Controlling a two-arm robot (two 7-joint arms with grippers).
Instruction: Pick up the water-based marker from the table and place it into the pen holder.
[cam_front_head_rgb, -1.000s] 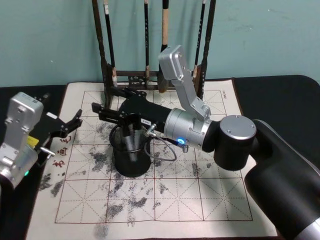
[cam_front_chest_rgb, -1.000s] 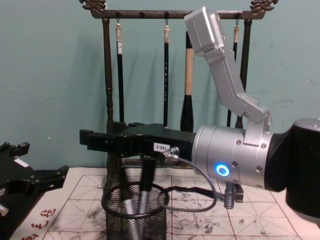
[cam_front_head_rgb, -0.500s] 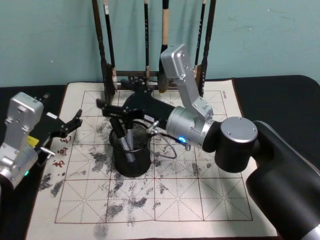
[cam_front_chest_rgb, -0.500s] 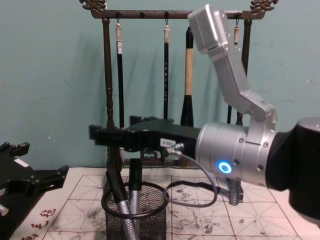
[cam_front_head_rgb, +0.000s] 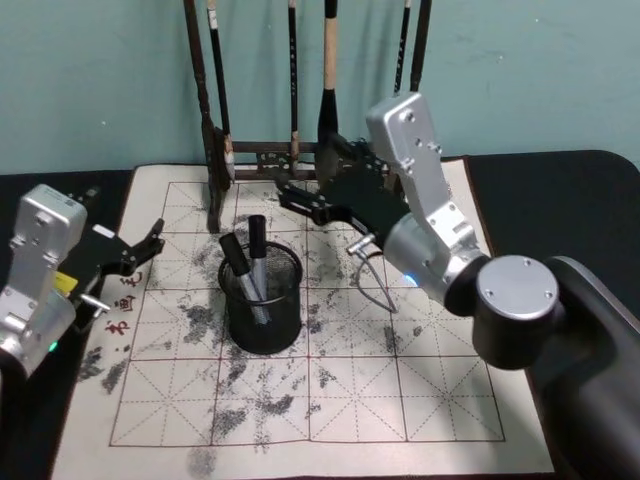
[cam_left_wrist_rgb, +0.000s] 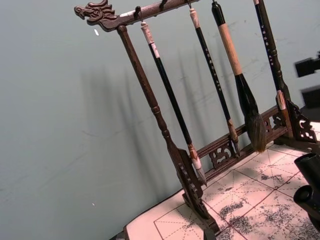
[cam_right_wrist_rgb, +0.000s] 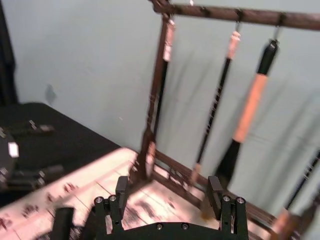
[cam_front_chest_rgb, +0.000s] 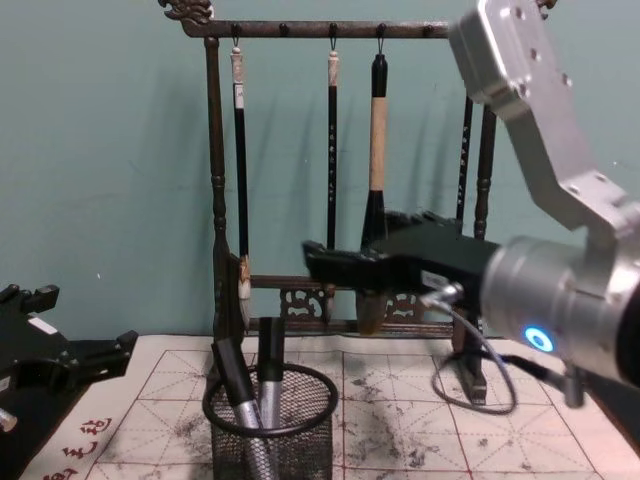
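Observation:
The pen holder (cam_front_head_rgb: 262, 305), a black wire-mesh cup, stands on the left half of the ink-stained mat; it also shows low in the chest view (cam_front_chest_rgb: 270, 435). Two markers with black caps and grey barrels (cam_front_head_rgb: 257, 252) (cam_front_chest_rgb: 268, 365) lean inside it; I cannot tell which is the water-based marker. My right gripper (cam_front_head_rgb: 298, 203) (cam_front_chest_rgb: 315, 263) hovers open and empty behind and to the right of the holder, near the brush rack. In the right wrist view its gripper (cam_right_wrist_rgb: 168, 196) has both fingers (cam_right_wrist_rgb: 121, 192) spread wide. My left gripper (cam_front_head_rgb: 148, 247) rests open at the mat's left edge.
A tall dark wooden brush rack (cam_front_head_rgb: 215, 150) (cam_front_chest_rgb: 213, 200) with several hanging brushes stands at the back of the mat (cam_front_head_rgb: 400, 400). The right arm's cable (cam_front_head_rgb: 375, 285) loops down just right of the holder. The table around the mat is black.
My right gripper, which sat right over the holder, has lifted and drawn back to the right toward the rack. Both markers stay standing in the holder. The left arm has not moved.

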